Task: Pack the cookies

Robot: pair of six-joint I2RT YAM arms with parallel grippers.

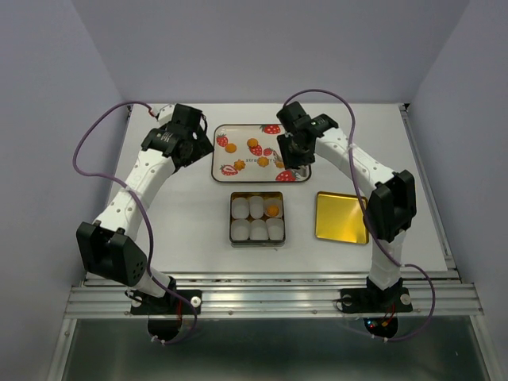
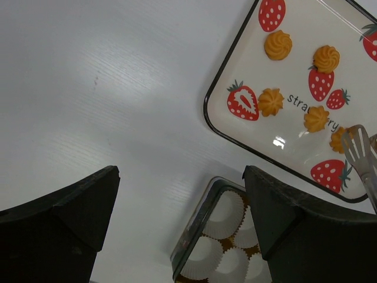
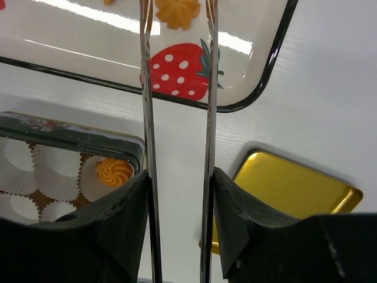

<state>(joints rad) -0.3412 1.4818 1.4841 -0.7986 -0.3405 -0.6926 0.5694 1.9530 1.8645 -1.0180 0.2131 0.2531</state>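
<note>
A strawberry-printed tray (image 1: 238, 132) lies near the far edge of the bench (image 1: 175, 214), about midway along it. Five of the cookies (image 2: 278, 45) sit loose on it, spread over its middle and left half, none touching another.

Closer to the near edge, an open tin (image 1: 256, 194) stands just in front of the tray. It holds six white paper cups (image 1: 238, 230) in two rows. The sixth cookie (image 3: 115, 171) rests in the far right cup, and the other five cups hold nothing. A gold lid (image 1: 341, 216) lies flat beside the tin, toward the right edge.

The right gripper (image 3: 179, 177) is closed on a pair of metal tongs (image 3: 145, 118), its fingers pressing the two blades from outside. The blades stay slightly apart and reach over the tray's near right corner. Their tips stand on either side of the cookie there, but the tips are cut off at the frame's top, so contact may or may not be made.

The left gripper (image 2: 179, 177) hangs over bare bench off the tray's left side, its jaws spread wide with nothing between them.
</note>
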